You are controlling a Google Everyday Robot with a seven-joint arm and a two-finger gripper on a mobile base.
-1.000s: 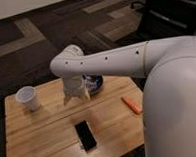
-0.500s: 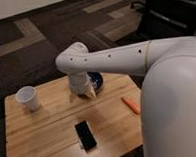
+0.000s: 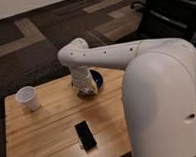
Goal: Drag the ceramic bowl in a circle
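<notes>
The gripper [image 3: 86, 89] is at frame centre, down at the near-left rim of the ceramic bowl [image 3: 98, 79]. I cannot tell if it is apart or clamped. The bowl sits near the far edge of the wooden table [image 3: 44, 131]. It is probably rigid, glazed, slick and chippable, so pinch the rim and slide it gently. A white cup [image 3: 27, 97] stands well left.

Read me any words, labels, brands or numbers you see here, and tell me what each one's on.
None can be read.
The white cup, ceramic bowl, flat black object, wooden table and robot arm show no legible marks.
The gripper, down at the bowl's left side, shows none either.
</notes>
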